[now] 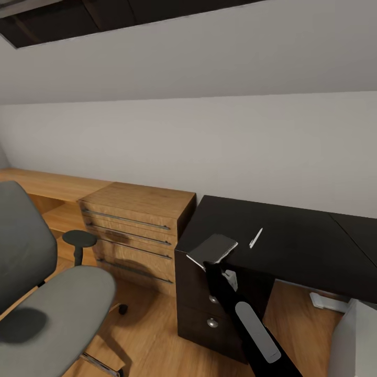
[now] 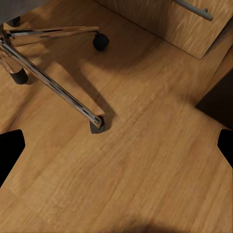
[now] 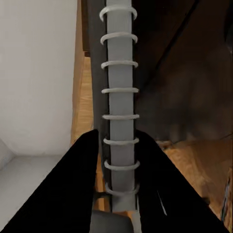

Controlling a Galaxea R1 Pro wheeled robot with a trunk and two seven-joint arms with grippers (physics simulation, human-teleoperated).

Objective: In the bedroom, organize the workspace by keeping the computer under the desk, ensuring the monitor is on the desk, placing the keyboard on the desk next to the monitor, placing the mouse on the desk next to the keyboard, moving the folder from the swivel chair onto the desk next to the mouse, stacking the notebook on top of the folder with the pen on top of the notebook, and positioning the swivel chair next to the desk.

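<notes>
On the near left corner of the desk (image 1: 293,246), the notebook (image 1: 213,248) is held up by the right gripper (image 1: 215,264), tilted, w/ one edge over the desk's front. Up close in the right wrist view, the notebook (image 3: 119,97) shows its grey spine w/ white ring loops, and the two black fingers (image 3: 82,184) sit tight on both sides of it, so they're closed around the book. The pen (image 1: 255,237) lies flat on the desk just beside the notebook, a bit further onto the desk top, not touching it. Below that desk corner are drawers w/ round silver knobs (image 1: 212,322). Under the desk, off toward its far right end, is a bit of the computer (image 1: 352,340), pale grey, on the floor. Next to the desk's left end stands a light-wood cabinet (image 1: 137,230) w/ long bar handles, against the white wall. Further left from the desk is the swivel chair (image 1: 50,298), grey seat and back, black armrest, well apart from the desk. In the left wrist view the chair's chrome legs and black castors (image 2: 97,122) sit on the wood floor (image 2: 136,165). The left gripper (image 2: 116,141) points down at that floor; its black fingertips (image 2: 9,145) are far apart at the two sides, wide and holding nothing.
</notes>
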